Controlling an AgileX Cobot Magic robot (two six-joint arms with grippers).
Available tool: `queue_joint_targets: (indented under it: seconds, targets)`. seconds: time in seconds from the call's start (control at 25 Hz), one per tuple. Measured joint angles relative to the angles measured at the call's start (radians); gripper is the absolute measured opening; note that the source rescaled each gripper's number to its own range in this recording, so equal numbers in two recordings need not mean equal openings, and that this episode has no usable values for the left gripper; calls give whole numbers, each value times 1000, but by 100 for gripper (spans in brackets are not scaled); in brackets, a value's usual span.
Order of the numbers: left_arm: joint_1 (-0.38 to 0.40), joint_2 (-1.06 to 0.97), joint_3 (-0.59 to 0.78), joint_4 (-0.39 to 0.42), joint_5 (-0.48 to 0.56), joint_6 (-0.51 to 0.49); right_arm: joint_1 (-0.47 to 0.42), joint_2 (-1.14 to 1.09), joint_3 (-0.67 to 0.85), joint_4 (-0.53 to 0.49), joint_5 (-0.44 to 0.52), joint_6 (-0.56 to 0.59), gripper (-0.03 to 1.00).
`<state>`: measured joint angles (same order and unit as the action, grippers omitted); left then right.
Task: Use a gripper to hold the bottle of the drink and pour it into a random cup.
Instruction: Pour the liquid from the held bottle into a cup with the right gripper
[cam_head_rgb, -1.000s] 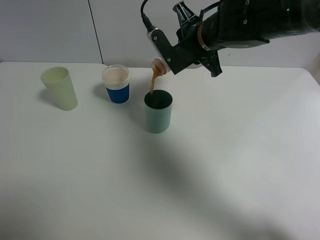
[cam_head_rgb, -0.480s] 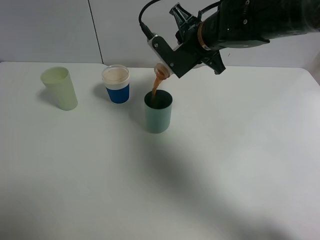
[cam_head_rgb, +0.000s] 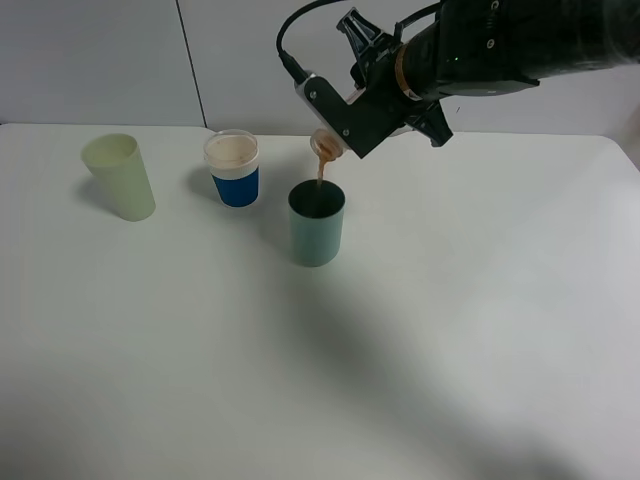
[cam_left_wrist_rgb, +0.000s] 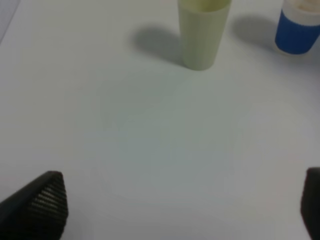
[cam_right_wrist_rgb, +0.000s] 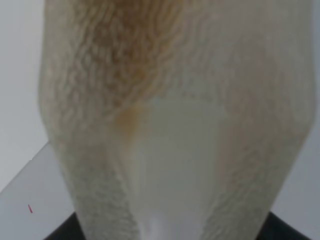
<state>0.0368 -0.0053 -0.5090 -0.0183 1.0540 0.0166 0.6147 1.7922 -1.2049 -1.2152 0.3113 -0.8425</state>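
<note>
My right gripper (cam_head_rgb: 352, 122) is shut on the bottle (cam_head_rgb: 326, 146) and holds it tipped mouth-down just above the teal-green cup (cam_head_rgb: 316, 224). A thin stream of the brown drink (cam_head_rgb: 321, 172) falls from the neck into the cup's dark inside. The gripper hides most of the bottle. In the right wrist view the translucent bottle (cam_right_wrist_rgb: 175, 125) fills the frame, with brown drink (cam_right_wrist_rgb: 132, 55) clinging inside. My left gripper (cam_left_wrist_rgb: 180, 207) is open over bare table; its two black fingertips (cam_left_wrist_rgb: 42, 202) show at the frame's corners.
A blue-and-white cup (cam_head_rgb: 233, 168) with pale brown content stands left of the teal cup. A pale yellow-green tumbler (cam_head_rgb: 120, 177) stands further left; it also shows in the left wrist view (cam_left_wrist_rgb: 202, 31) beside the blue cup (cam_left_wrist_rgb: 298, 27). The white table (cam_head_rgb: 400, 350) spreads around.
The right gripper has tilted the bottle further, and its mouth has moved slightly right, over the cup. The stream has thinned and shortened. The left gripper has not moved.
</note>
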Motion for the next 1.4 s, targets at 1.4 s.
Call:
queue_joint_targets:
  seconds: [1.4]
  targets:
    - [0,0,0,0,0,0,14,0,0,-185,-85,-38,2]
